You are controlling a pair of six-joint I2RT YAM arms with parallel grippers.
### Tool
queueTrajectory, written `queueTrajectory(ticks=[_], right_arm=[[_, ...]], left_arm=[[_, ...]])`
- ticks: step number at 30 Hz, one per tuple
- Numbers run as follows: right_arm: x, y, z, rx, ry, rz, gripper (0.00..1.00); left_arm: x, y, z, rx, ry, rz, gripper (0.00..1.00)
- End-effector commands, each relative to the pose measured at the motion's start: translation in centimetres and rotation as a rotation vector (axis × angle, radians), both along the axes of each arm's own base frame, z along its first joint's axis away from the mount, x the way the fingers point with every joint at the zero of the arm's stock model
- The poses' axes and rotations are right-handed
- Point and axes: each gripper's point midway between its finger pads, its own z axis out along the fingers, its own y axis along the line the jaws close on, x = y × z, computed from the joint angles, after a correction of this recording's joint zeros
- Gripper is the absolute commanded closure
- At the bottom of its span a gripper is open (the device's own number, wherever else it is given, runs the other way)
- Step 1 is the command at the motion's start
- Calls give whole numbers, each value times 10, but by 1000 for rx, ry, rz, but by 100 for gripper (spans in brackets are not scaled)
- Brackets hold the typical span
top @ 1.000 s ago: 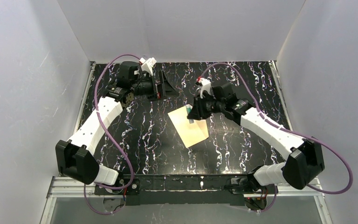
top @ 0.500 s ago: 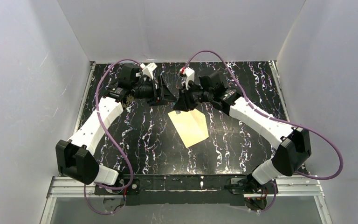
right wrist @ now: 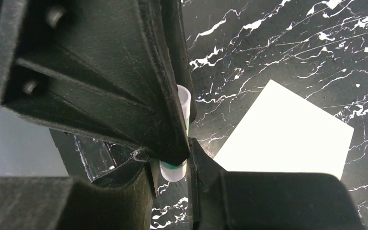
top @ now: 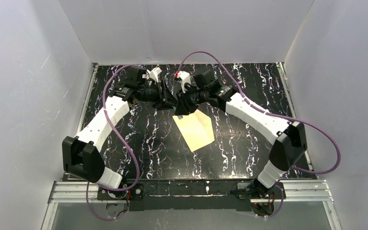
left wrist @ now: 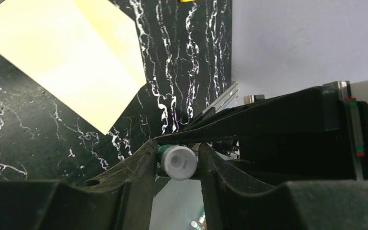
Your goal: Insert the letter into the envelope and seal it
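The envelope (top: 195,129) lies flat near the middle of the table (top: 139,139), turned at an angle, with a fold line across it. It is just in front of the two grippers and neither one touches it. I cannot tell whether the letter is inside, as no separate sheet shows. I judge the envelope to be light, thin and limp. It would slide on the smooth dark top and is hard to pinch while flat, so the flap edge looks like the best place to take hold or press. The glue stick (left wrist: 179,163) is small, stiff, smooth plastic. It is best gripped across its body, with the cap pulled straight along its length. Both arms reach forward and bend inward, so their wrists meet nose to nose above the far middle of the table. The right gripper (right wrist: 171,160) pinches the body of the glue stick. The left gripper (left wrist: 177,146) has its jaws set closely on either side of the white cap, but I cannot tell whether they press on it.
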Motion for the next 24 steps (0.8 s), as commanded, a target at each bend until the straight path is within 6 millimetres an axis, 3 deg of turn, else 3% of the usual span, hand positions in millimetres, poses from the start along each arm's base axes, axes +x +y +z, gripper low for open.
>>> queueTrajectory(ticks=[1,6,7,9,10,11,14,16,21,24], right_arm=[[17,7,23,-5,-100,13,95],[23,10,26,-10,-107,4,94],[24,11,26,-10,-100,-7,91],[28,8,23,-23,-96,-42,76],[30,4,23,-27,-97,-68,58],[32,0,25,-22,-104,-98,48],[41,-13,46,113,-122,-205,19],[45,-24,78,262,-120,-273,10],[48,-41,141,652,23,-434,4],[49,-42,163,861,183,-499,5]], left_arm=[[-18,1,1,13,104,-54,70],[-18,-4,6,-22,119,-73,100],[-16,-5,10,-29,106,-74,100],[-11,-4,15,-20,71,-56,100],[-7,-2,18,-11,54,-36,100],[-1,2,22,-8,38,-11,100],[22,14,35,-35,0,91,100],[38,19,49,-94,-32,159,100],[62,18,97,-261,-99,269,100],[69,18,123,-356,-121,330,100]])
